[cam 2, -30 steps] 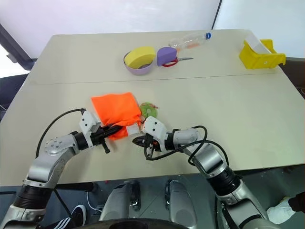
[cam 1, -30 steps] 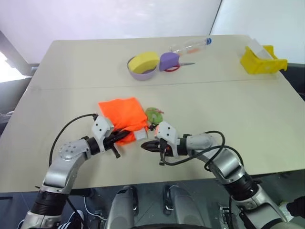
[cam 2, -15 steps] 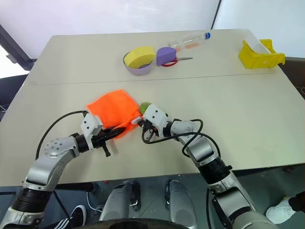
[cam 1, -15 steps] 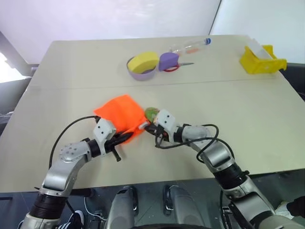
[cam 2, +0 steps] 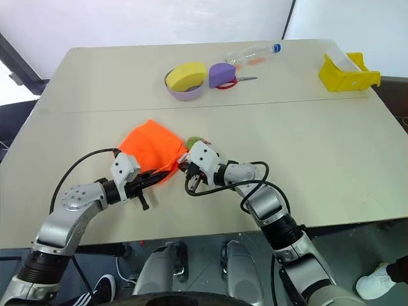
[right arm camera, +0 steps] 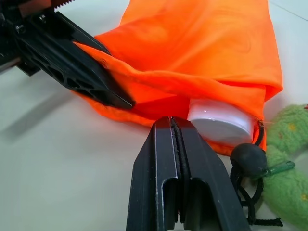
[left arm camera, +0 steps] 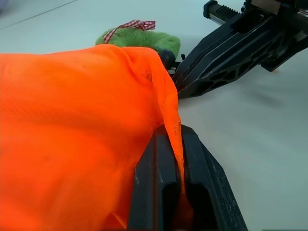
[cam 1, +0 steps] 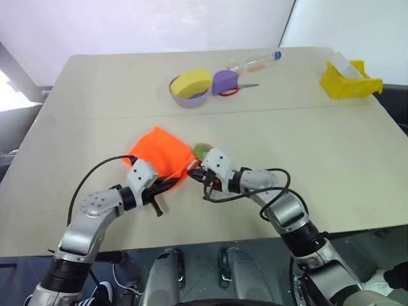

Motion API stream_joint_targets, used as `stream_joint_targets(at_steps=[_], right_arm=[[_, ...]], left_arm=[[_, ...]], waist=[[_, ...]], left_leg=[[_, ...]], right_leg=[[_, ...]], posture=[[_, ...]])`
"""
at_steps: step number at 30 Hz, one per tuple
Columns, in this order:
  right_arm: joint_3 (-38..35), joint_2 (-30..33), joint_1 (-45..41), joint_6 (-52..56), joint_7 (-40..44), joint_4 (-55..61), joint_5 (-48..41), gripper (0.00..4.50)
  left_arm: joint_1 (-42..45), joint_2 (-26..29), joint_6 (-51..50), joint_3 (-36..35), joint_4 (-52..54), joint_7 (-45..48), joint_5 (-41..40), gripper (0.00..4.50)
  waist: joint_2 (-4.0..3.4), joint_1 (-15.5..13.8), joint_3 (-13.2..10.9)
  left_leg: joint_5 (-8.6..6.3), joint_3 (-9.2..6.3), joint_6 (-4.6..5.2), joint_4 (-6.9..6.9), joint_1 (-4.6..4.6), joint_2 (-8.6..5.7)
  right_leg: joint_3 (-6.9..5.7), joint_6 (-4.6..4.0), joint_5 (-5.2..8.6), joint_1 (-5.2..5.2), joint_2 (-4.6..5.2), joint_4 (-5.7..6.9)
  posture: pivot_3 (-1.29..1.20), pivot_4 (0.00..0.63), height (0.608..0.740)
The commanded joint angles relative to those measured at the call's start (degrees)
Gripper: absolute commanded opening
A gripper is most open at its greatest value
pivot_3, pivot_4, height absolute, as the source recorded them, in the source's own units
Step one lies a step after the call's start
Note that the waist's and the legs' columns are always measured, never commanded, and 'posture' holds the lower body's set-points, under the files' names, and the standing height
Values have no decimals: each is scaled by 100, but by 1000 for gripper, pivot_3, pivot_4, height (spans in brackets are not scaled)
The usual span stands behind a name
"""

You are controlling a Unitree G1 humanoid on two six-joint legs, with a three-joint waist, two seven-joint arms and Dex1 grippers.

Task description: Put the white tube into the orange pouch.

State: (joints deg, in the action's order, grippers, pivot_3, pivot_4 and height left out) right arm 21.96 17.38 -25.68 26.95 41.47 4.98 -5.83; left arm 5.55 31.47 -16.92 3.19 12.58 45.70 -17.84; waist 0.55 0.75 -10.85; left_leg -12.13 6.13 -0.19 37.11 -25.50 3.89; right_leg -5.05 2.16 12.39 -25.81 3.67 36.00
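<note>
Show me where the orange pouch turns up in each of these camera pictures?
Left eye view: orange pouch, left of centre on the table.
Right eye view: likewise, left of centre.
Left wrist view: pinched between the left gripper.
Right wrist view: upper half, white tube in its mouth.
Shared landmark: green charm.

Both arms reach inward, left pincer (cam 1: 171, 184) and right pincer (cam 1: 193, 169) clamped.

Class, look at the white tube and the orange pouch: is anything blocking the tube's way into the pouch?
Nothing visible does. The white tube already sits partly inside the orange pouch, its cap end showing at the mouth. The left tool pinches the fabric; the right tool, shut, sits behind the cap.
</note>
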Motion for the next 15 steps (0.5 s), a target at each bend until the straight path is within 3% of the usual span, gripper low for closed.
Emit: stream_joint_targets(at_steps=[1, 15], right_arm=[[-86, 259, -18, -164, 314, 276, -62, 32], [-1398, 375, -304, 302, 216, 165, -868, 32]], left_arm=[[171, -31, 69, -129, 140, -76, -26, 0], [25, 177, 156, -199, -9, 191, -60, 0]], waist=[[0, -18, 0], [0, -5, 0]], left_leg=[[-1, 0, -2, 0, 0, 0], [7, 3, 11, 0, 1, -2]], right_leg=[[-1, 1, 1, 1, 1, 0], [1, -8, -4, -2, -4, 3]], posture=[[0, 150, 740], [0, 150, 740]])
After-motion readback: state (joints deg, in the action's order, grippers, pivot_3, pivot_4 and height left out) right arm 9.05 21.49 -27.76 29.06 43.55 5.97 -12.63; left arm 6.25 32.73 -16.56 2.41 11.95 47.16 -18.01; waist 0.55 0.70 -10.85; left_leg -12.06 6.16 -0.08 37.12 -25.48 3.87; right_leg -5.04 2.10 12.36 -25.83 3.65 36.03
